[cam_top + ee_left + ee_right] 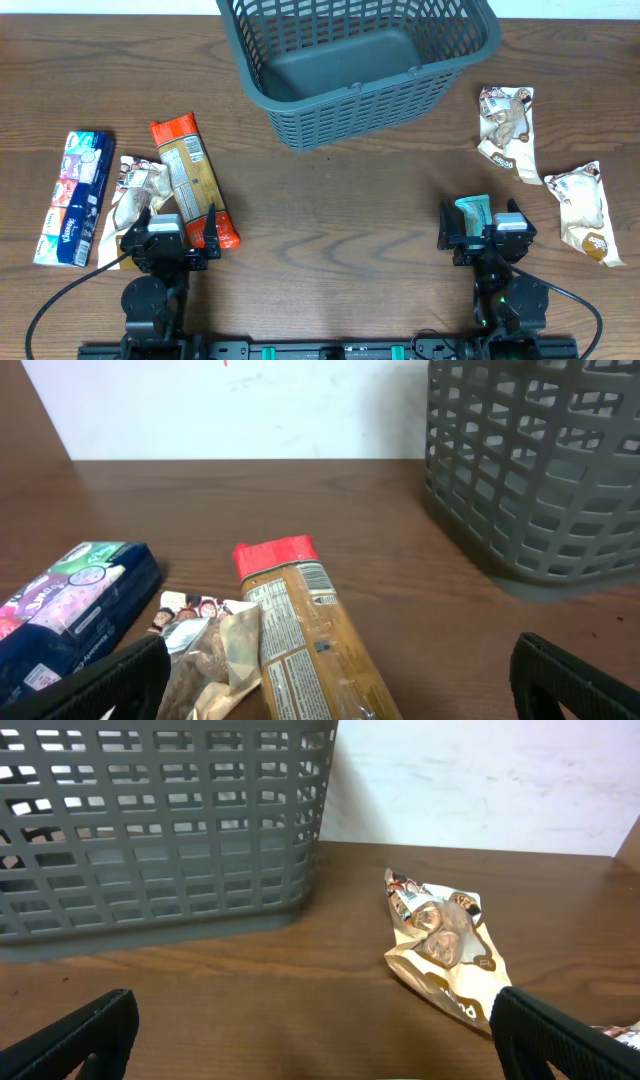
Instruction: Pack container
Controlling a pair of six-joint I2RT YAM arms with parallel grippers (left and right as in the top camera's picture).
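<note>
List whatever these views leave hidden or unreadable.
- Overhead: far rim of the container, cut off by the top edge.
- Overhead: the teal packet, mostly hidden under the right gripper.
- Left wrist: lower end of the orange packet, cut off by the bottom edge.
- Overhead: packet print, too small to read.

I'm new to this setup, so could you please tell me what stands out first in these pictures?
The big dark grey container sits empty, far centre in the overhead view. An orange packet and a blue tissue pack lie to the left; two beige snack packets lie to the right.
</note>
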